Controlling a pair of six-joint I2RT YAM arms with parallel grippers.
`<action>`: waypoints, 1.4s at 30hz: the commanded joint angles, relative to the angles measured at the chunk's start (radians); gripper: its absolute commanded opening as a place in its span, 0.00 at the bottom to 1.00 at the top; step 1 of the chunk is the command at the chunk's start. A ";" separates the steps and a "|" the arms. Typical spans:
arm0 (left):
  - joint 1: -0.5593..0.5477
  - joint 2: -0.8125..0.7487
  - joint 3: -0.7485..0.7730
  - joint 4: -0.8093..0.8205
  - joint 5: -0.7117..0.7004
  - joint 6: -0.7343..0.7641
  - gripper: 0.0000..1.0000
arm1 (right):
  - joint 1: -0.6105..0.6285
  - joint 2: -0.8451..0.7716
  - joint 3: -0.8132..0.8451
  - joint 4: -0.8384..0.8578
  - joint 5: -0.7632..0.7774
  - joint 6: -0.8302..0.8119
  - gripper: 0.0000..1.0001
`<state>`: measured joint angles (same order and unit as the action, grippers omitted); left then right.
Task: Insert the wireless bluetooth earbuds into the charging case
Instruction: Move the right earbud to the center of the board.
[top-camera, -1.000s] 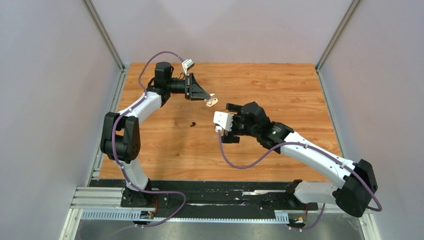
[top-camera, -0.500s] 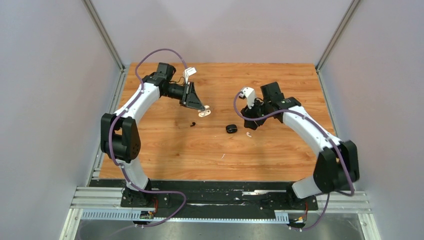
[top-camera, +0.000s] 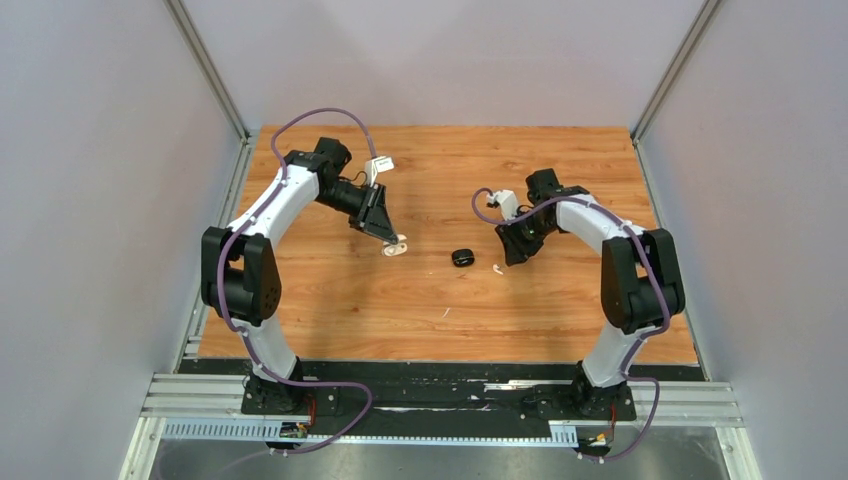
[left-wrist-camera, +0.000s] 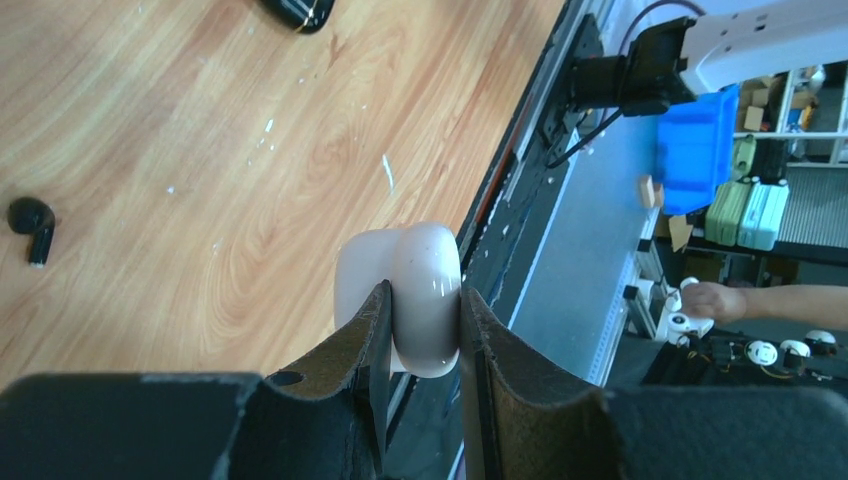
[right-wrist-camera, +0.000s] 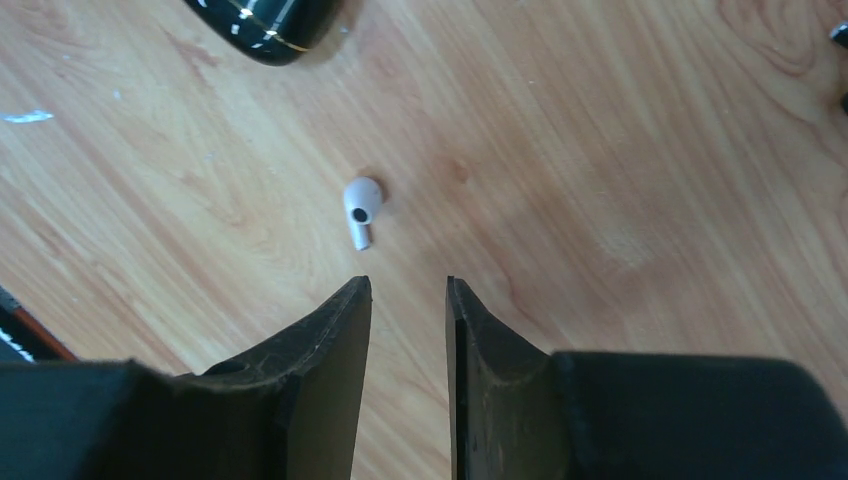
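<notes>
Right fingers (right-wrist-camera: 330, 330): a narrow gap between them and nothing held; your right gripper (right-wrist-camera: 408, 287) hovers low over the table (top-camera: 560, 180).
Left fingers (left-wrist-camera: 350, 350): your left gripper (left-wrist-camera: 421, 292) is clamped on the white case (left-wrist-camera: 425, 310), which it holds clear of the wood.
Nearer arm: the right one, for the white earbud; the left is well apart, on the far side of the black case.
White case: two rounded lobes show; you cannot tell what, if anything, sits inside.
Black case (right-wrist-camera: 270, 20): lies on the wood between your two grippers and looks shut, contents hidden.
White earbud (right-wrist-camera: 361, 208): on the wood just ahead of the right fingertips, slightly toward the left-hand finger in the wrist view. Its head points away and its stem back at the gap, so closing would likely pinch across the stem.
Black earbud (left-wrist-camera: 32, 225): loose on the wood near the left gripper, in no case.
</notes>
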<state>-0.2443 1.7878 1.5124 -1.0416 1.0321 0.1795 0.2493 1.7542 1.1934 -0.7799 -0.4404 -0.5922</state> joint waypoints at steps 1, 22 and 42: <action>0.000 -0.005 0.057 -0.130 -0.039 0.136 0.00 | -0.014 0.032 0.026 0.058 -0.007 -0.088 0.31; 0.001 -0.034 0.005 -0.120 -0.053 0.131 0.00 | 0.259 -0.072 -0.084 0.157 0.143 0.041 0.27; 0.002 -0.075 -0.032 -0.127 -0.083 0.155 0.00 | 0.165 -0.058 -0.149 0.304 0.196 -0.098 0.24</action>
<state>-0.2443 1.7645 1.4837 -1.1713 0.9413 0.3172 0.4061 1.6978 1.0775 -0.5900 -0.2920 -0.6113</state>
